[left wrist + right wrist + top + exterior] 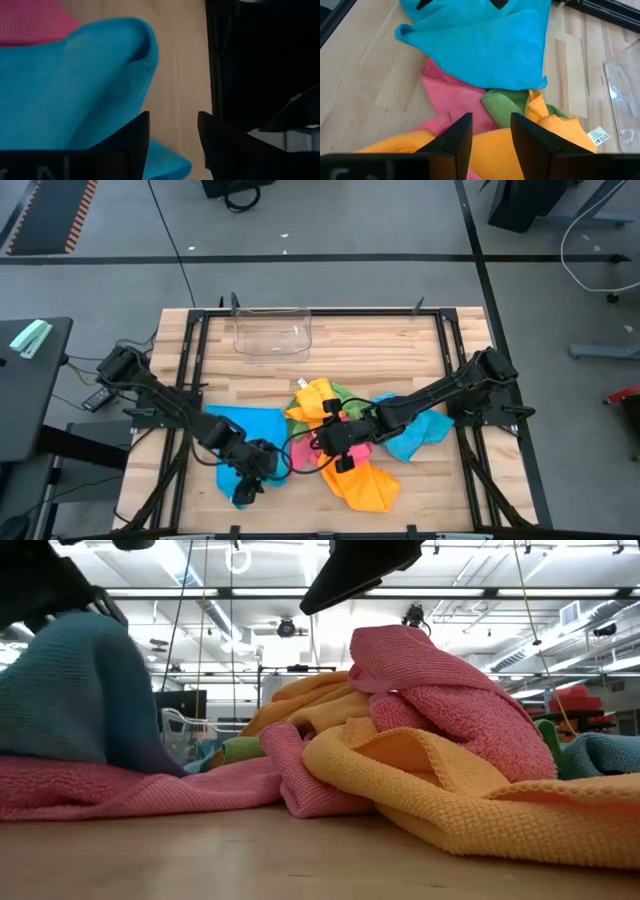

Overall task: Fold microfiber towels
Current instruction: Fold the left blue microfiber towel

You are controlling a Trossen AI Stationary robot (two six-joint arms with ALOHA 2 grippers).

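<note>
You had no towel folded: towels (pixel 345 442) lay heaped at 6 o'clock on worktop (pixel 380 345). Left gripper (pixel 172 142) stood parted, empty, over blue towel (pixel 65 95); right gripper (pixel 491 134) parted, empty.

Light falls evenly from overhead. In the low view, long ceiling lights (pixel 300 592) glow white and wash out the room behind. The high view is bright and flat; the arms cast only soft, short shadows on the table (pixel 400 340), and the bin (pixel 272 333) shows faint glare along its rim. The low view is sharp on the orange towel (pixel 470 790) and pink towel (pixel 440 690), while the near table edge and the blue towel (pixel 70 690) blur. In the left wrist view the blue towel is soft and close; the side beyond the table sinks into black. The right wrist view is clear, well lit, with slight bending at its edges.
</note>
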